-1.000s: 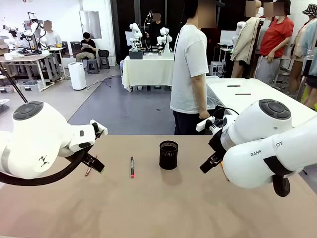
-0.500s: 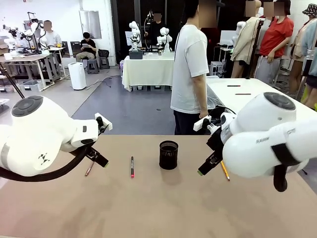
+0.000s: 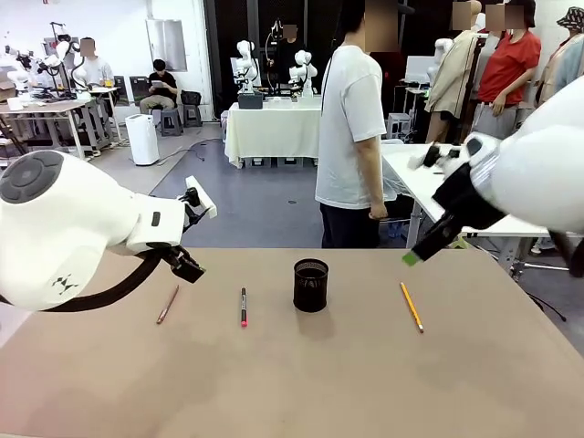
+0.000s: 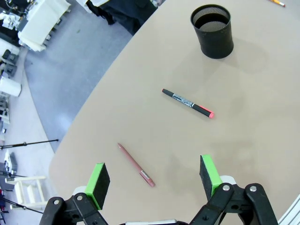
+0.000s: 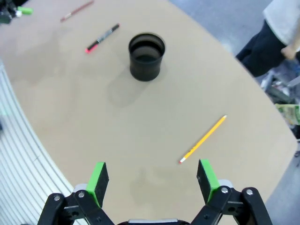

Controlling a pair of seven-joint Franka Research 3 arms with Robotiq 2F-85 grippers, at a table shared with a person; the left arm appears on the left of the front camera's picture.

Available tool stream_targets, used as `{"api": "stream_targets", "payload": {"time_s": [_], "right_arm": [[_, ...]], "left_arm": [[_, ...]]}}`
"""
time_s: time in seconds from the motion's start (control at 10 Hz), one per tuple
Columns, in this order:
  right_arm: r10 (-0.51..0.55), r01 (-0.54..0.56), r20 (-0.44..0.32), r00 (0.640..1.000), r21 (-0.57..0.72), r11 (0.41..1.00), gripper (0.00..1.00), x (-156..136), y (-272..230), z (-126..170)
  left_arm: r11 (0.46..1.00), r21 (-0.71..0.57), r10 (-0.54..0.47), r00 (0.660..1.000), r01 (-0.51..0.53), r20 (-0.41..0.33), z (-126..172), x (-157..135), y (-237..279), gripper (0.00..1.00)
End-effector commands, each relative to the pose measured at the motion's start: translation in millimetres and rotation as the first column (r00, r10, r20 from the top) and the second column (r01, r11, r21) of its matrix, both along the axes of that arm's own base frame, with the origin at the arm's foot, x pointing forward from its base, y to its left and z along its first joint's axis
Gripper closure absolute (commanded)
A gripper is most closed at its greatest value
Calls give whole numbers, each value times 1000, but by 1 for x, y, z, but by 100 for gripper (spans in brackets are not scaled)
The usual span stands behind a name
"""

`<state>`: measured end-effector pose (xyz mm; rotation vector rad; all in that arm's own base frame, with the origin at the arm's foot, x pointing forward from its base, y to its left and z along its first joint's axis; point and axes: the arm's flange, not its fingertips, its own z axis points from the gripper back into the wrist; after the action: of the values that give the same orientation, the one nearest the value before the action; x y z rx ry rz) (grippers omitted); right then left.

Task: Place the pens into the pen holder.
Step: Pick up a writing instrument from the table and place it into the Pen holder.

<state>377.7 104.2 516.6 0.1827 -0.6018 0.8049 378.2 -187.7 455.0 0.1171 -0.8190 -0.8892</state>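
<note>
Left gripper point(image 4: 153, 177) at the bottom edge of its wrist view, jaws spread wide, nothing between the green pads point(image 4: 100, 179); right gripper point(image 5: 152, 180) the same at the bottom of its own view, wide open and empty; both hang above the table point(image 3: 301, 383), touching nothing, which reads as two arms lining up a pick each.

Count the pens: three, all lying flat and well apart, so each barrel is free to be pinched across. The reddish-brown pen point(image 4: 136, 165) sits low centre in the left wrist view, just above the gap of those jaws, so it looks like that arm's target; the black pen point(image 4: 187, 102) with its pink-red end lies mid-frame beyond it; the yellow pencil point(image 5: 203, 139) lies right of centre in the right wrist view, closest to that arm.

Farther on, one pen holder point(image 3: 310, 285), black mesh, upright at the middle of the front view, mouth up; it looks empty, so the job reads as not yet begun; standing between the two arms, either should reach it.

At the top of the front view, one person point(image 3: 351, 128) stands behind the table's far edge, side-on, hands away from the pens.
</note>
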Motion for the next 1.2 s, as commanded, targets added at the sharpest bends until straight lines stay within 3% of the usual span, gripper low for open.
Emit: {"api": "stream_targets", "payload": {"time_s": [0.0, 0.1, 0.8, 1.1], "right_arm": [[46, -46, 13, 999, -16, 999, 0, 5, -2, -8], [0, 0, 0, 1000, 0, 1000, 0, 0, 0, 0], [5, -5, 2, 1000, -9, 1000, 0, 0, 0, 1], [123, -122, -17, 992, 25, 992, 0, 12, -36, 31]], "left_arm": [[1000, 7, -9, 1000, 9, 6, -2, 1, -1, 0], [1000, 7, -9, 1000, 9, 6, -2, 1, -1, 0], [1000, 4, -3, 1000, 4, -4, -2, 0, -1, 0], [987, -117, -127, 984, 113, -128, 37, 30, 39, 0]]}}
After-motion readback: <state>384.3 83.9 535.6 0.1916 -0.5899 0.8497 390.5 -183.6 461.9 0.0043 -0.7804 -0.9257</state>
